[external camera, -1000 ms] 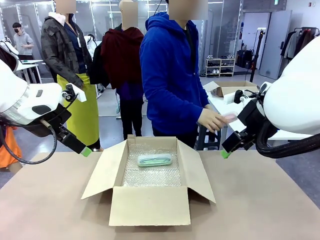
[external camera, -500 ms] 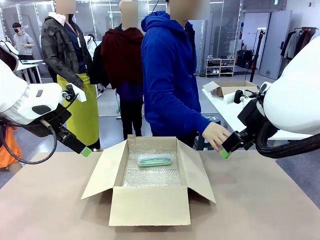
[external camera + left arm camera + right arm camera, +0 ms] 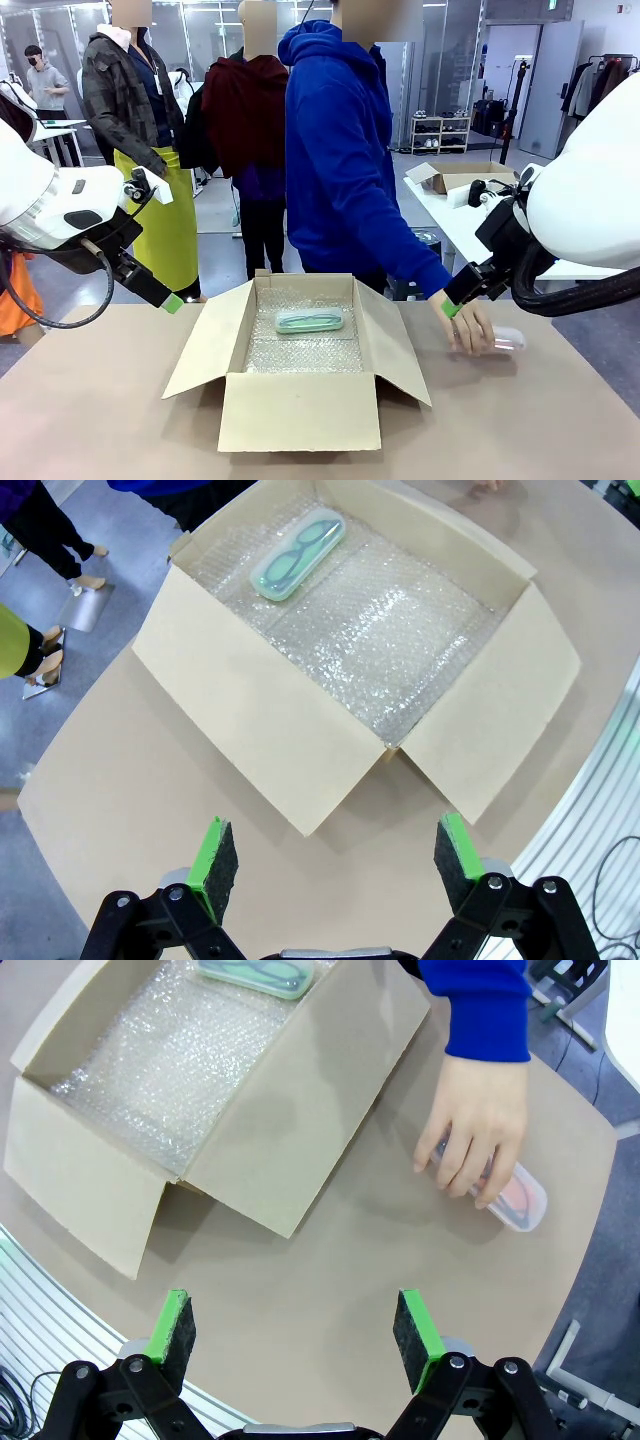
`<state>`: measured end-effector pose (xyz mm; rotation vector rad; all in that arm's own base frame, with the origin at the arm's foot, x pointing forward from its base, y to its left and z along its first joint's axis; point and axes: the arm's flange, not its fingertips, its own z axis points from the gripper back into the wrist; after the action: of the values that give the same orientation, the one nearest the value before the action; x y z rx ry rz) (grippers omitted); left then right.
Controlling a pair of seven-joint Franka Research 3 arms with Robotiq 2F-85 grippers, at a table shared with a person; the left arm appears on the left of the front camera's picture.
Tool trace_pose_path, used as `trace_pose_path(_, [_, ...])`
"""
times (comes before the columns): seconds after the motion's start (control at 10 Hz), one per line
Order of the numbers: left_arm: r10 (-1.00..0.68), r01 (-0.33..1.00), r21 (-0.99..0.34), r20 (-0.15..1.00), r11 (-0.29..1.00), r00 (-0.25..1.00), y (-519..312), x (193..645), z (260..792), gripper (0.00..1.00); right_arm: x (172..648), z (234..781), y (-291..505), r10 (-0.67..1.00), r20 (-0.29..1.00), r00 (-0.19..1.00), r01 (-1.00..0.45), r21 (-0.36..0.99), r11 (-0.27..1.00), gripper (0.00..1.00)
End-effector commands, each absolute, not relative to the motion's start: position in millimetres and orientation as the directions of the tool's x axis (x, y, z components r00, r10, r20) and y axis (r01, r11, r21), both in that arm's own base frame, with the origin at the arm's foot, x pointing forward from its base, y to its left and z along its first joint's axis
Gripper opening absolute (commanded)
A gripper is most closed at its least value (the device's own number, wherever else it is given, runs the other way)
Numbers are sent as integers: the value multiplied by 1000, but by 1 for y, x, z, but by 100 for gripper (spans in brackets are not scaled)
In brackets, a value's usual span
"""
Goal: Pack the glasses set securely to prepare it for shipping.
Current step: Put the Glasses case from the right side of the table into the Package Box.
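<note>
Brought down since a second ago: the pink-white case has been carried from waist height by the person's hand and is now laid flat on the table, right of the cardboard box. It is apart from the box, and most of it is covered by the hand, with one rounded end left sticking out. Nothing else has been shifted.

Nearest in, both grippers are held up off the table. The left gripper is seen with its jaws spread wide and nothing between the green pads. Same deal for the right gripper — released and empty. In the front view its tip is seen close by the person's wrist.

Next out, the box is stood with all four flaps folded outward, and its floor is lined with bubble wrap. The mint green case is laid flat on the wrap, a little short of the far wall, and green frames can be made out through the lid.

Beyond the table, a blue hooded top is worn by the person reaching down. Two clothed mannequins and one other person are stood further back.
</note>
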<state>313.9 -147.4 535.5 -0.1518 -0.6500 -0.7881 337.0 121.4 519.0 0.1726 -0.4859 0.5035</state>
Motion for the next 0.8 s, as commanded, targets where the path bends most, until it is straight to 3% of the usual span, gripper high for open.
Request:
trace_pose_path(0.0, [-610, 707, 101, 600, 700, 518, -146, 314, 535, 100, 337, 518, 123, 417, 489, 766, -495, 35, 868, 100])
trace_pose_path(0.7, [-610, 707, 101, 600, 700, 518, -146, 314, 535, 100, 340, 522, 114, 438, 469, 767, -500, 9, 866, 100])
